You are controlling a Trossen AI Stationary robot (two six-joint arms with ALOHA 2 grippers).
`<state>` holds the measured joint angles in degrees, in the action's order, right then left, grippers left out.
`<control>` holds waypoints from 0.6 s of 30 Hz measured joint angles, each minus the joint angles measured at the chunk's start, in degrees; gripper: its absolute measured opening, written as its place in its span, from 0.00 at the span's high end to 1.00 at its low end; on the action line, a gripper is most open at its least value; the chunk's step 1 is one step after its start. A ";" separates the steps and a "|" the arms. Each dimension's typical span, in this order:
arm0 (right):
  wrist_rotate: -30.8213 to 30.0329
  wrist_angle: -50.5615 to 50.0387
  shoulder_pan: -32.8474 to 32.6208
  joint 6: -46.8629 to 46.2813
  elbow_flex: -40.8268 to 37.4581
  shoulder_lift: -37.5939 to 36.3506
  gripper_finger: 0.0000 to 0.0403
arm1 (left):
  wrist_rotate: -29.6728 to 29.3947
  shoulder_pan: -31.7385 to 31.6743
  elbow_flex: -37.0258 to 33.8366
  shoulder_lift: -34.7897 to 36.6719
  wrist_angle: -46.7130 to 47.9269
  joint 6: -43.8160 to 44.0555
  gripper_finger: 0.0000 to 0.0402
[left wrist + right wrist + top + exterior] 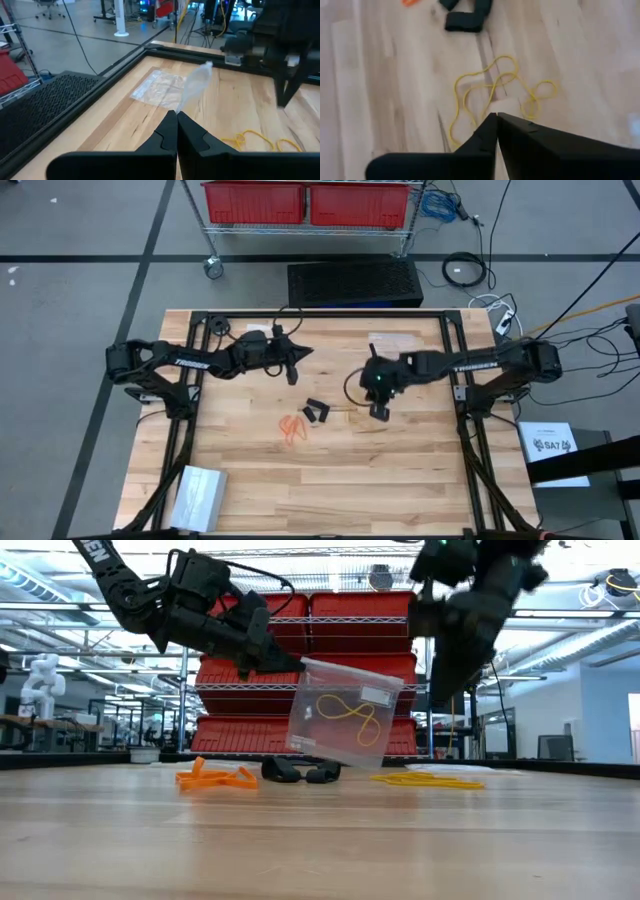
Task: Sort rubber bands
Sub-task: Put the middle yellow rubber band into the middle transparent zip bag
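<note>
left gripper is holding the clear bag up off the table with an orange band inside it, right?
Not quite: the band inside the clear bag is yellow, not orange. The low view shows it. The left gripper does hold that bag up off the table.

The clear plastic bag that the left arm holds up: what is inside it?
Inside the clear plastic bag a yellow rubber band shows, looped. A white label covers a small part near the bag's top; nothing else shows inside.

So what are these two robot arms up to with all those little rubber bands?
They are sorting rubber bands by colour on a wooden table. The left gripper is shut on a clear plastic bag, holding it above the table with a yellow band inside. The right gripper is shut and hovers over the loose yellow rubber bands. Orange bands and black bands lie in separate clusters nearby.
</note>
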<state>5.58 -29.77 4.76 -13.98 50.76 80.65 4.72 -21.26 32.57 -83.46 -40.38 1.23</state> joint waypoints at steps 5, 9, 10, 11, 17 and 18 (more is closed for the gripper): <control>-3.79 14.19 -0.50 -8.22 -8.39 1.39 0.86 | 0.86 -0.56 -0.27 0.00 0.35 -0.04 1.00; -9.07 15.94 -0.48 -9.37 -9.40 3.48 0.71 | 1.09 -0.52 -0.27 0.00 0.38 -0.04 1.00; -9.90 16.22 -0.48 -9.15 -9.40 4.20 0.67 | 1.10 -0.52 -0.27 0.00 0.37 -0.04 1.00; -10.19 16.78 -0.48 -8.74 -9.40 4.91 0.63 | 1.09 -0.52 -0.27 0.00 0.39 -0.04 1.00; -10.26 18.91 -0.31 -6.56 -9.40 9.53 0.49 | 1.10 -0.48 -0.27 0.00 0.80 -0.04 1.00; -10.31 19.07 -0.31 -6.22 -9.40 10.21 0.49 | 1.10 -0.48 -0.27 0.00 0.83 -0.06 1.00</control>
<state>-4.74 -10.70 4.45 -20.20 41.36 90.86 5.82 -21.74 32.29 -83.46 -39.55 1.18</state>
